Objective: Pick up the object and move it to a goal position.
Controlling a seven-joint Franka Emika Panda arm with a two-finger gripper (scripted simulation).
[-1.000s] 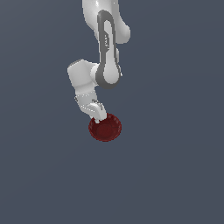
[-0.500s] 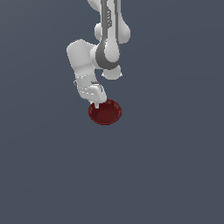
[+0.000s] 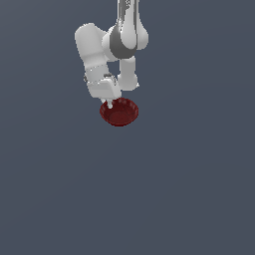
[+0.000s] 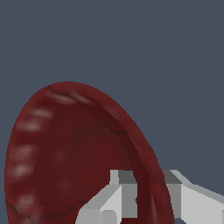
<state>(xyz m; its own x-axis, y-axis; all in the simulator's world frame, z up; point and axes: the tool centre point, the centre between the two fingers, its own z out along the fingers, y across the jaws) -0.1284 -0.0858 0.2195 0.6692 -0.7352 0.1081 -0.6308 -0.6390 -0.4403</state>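
The exterior view showed the white arm (image 3: 112,47) descending from the top centre of the frame, its wrist section bent toward the exterior view's left and ending in the gripper (image 3: 108,105) slightly above the frame's centre. The dark red bowl (image 3: 119,111) sat directly at the gripper, a little above and left of the middle of the frame, its scalloped rim and open interior visible and its body tilted. Around it lay only a plain dark grey-blue background (image 3: 189,189), with no visible surface under the bowl.

In the wrist view, the bowl (image 4: 65,162) filled the lower left of the picture, seen at a steep angle with its interior facing the camera. The gripper (image 4: 151,199) appeared at the lower right, with one finger (image 4: 116,199) on the inner side of the rim and the other on the outer side. The rim wall lay between the two fingers, and both appeared to be touching it. The jaws were therefore nearly closed, separated only by the thickness of the bowl's wall, and were clamped on that rim
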